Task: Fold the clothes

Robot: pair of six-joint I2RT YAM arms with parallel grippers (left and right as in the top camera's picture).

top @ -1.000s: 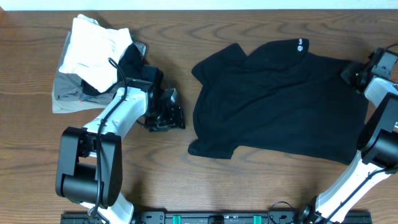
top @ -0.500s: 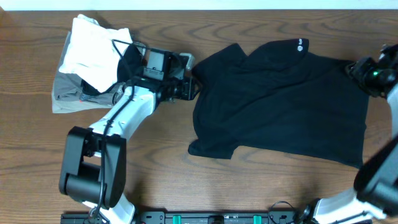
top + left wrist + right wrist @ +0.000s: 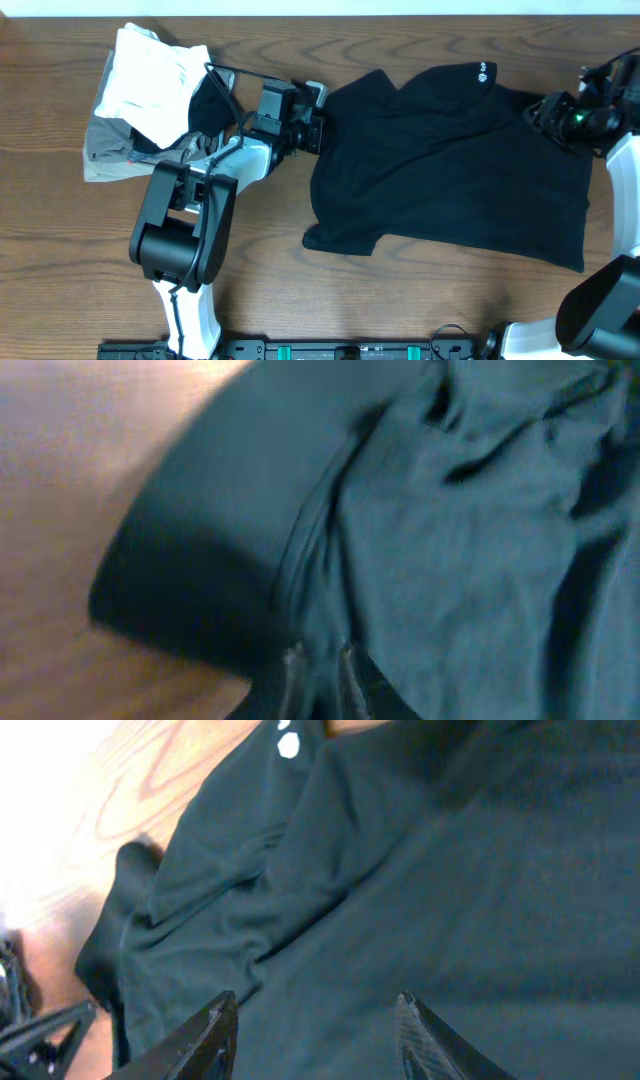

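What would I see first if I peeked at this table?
A big black shirt lies spread out across the right half of the wooden table. The left hand is at its upper-left sleeve, and the open right hand is over its right edge. A white garment tops a pile at the far left.

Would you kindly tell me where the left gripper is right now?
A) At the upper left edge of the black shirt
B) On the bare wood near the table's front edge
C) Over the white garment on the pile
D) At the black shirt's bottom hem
A: the overhead view shows the left gripper at the upper left edge of the black shirt, by its sleeve.
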